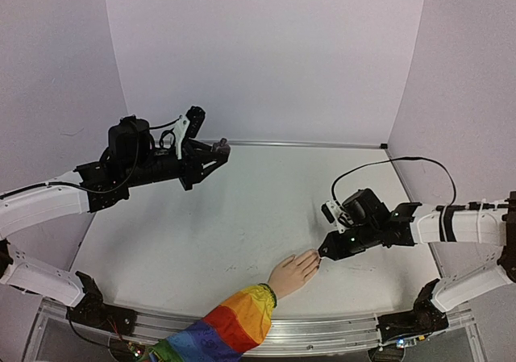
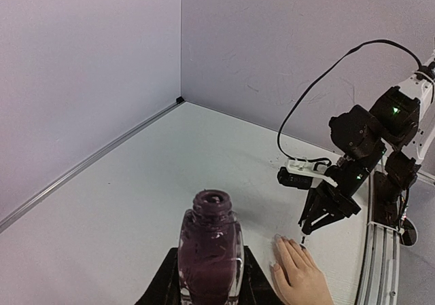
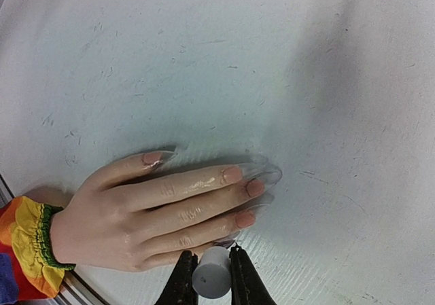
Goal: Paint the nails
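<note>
A pale peach mannequin hand (image 1: 293, 272) with a rainbow sleeve (image 1: 230, 323) lies flat near the table's front. In the right wrist view the hand (image 3: 136, 213) points right, with long clear nails (image 3: 262, 176) over skin-toned tips. My right gripper (image 3: 212, 278) is shut on the grey cap of the polish brush (image 3: 212, 280), right over the little finger, whose nail is mostly hidden. In the top view that gripper (image 1: 325, 253) touches the fingertips. My left gripper (image 1: 216, 154) is shut on the open dark purple polish bottle (image 2: 210, 250), held high at the back left.
The white table (image 1: 242, 217) is walled by pale panels at the back and sides. A black cable (image 1: 379, 168) loops above the right arm. A metal rail (image 1: 322, 330) runs along the front edge.
</note>
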Available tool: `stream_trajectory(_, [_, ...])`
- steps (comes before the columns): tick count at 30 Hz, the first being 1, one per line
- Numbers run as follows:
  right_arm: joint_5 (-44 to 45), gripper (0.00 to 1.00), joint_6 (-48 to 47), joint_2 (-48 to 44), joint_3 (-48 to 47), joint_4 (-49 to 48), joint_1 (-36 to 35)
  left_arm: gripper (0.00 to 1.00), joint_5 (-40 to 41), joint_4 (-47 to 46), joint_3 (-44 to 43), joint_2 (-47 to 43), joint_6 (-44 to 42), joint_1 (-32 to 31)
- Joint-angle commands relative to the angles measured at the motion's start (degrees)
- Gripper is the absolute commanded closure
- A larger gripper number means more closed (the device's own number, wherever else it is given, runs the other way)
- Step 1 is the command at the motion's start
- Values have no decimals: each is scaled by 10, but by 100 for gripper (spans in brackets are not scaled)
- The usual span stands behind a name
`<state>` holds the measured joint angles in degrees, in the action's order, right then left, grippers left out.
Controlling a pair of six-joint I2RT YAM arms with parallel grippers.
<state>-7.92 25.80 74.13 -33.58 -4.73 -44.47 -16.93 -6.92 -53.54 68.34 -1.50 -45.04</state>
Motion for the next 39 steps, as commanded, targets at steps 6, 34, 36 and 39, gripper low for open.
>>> stream_trajectory(6, [64,100,26,-43,-13,33,-4,100,-9,-21,-12,-13,-5,2])
stream_trajectory(34, [-146,100,-108,5,-352,-109,-30,100,-139,-24,-8,26,-170,-7])
stream_trajectory(36, [-170,100,-105,20,-374,-110,-34,100,-130,-26,-1,25,-172,-8])
stream_trajectory(39, [-190,100,-104,41,-402,-111,-46,100,-117,-29,10,25,-172,-11])
